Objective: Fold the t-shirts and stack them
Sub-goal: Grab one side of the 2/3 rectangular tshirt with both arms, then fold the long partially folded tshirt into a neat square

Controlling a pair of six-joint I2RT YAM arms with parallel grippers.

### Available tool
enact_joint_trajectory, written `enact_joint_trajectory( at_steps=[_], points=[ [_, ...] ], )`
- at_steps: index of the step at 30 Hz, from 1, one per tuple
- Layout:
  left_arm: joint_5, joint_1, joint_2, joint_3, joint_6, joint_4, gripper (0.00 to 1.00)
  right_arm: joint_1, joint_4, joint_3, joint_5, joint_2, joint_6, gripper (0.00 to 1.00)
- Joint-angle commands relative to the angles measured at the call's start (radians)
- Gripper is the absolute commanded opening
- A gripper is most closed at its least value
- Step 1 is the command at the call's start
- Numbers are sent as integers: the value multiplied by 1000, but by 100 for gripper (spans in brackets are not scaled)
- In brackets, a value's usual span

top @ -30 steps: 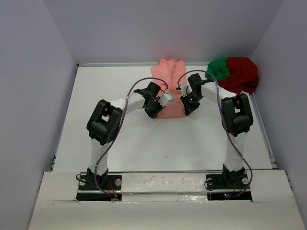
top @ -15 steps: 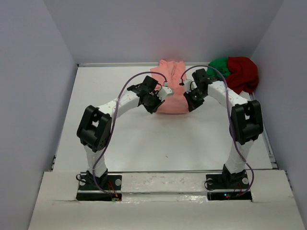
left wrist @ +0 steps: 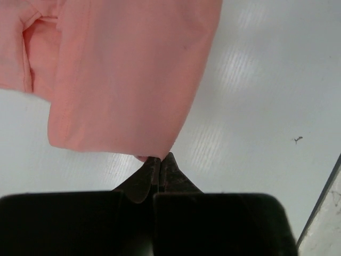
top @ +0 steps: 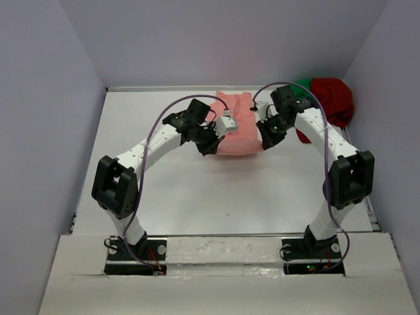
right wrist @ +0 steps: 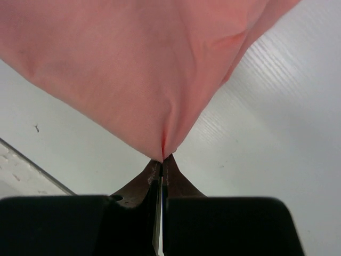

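- Two robot arms work on one salmon-pink shirt (top: 237, 131), which lies at the back middle of the white counter (top: 177, 184), between them.
- The left jaws are pinched closed on one near corner of the pink shirt (left wrist: 122, 80). The right jaws are closed on the other corner, where the cloth (right wrist: 133, 69) is drawn to a point at the tips.
- The step in hand appears to be a fold of this shirt, with its near edge held up by both corners.
- The next move probably calls for both arms to travel together at an even height, lay the edge flat across the shirt, then let go.
- The pink cloth is thin, soft and matte, with a stitched hem. It will likely sag between the two grips.
- A dark red shirt (top: 331, 98) and a green shirt (top: 302, 84) lie crumpled together in the far right corner, a soft rounded heap not yet folded.
- The counter is smooth, with a slight sheen.
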Motion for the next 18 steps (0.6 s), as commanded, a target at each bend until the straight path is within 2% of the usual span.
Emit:
enact_joint_trajectory(
  at_steps=[1,5,8,12,18],
  points=[
    [132,-7,-75,1,63,-82,0,-6,-113,58,-54,-71,-36,0],
    [158,-7,-66,30,97,-123,0,-6,-136,70,-67,-94,-47,0],
    [121,-7,-59,40,51,-87,0,-6,-101,64,-41,-90,-47,0],
    [-49,-1,-9,87,-16,-10,0,-6,-82,102,-34,-33,-50,0],
    [-156,16,74,194,-44,28,0,-6,-59,212,-27,90,-63,0]
  ],
)
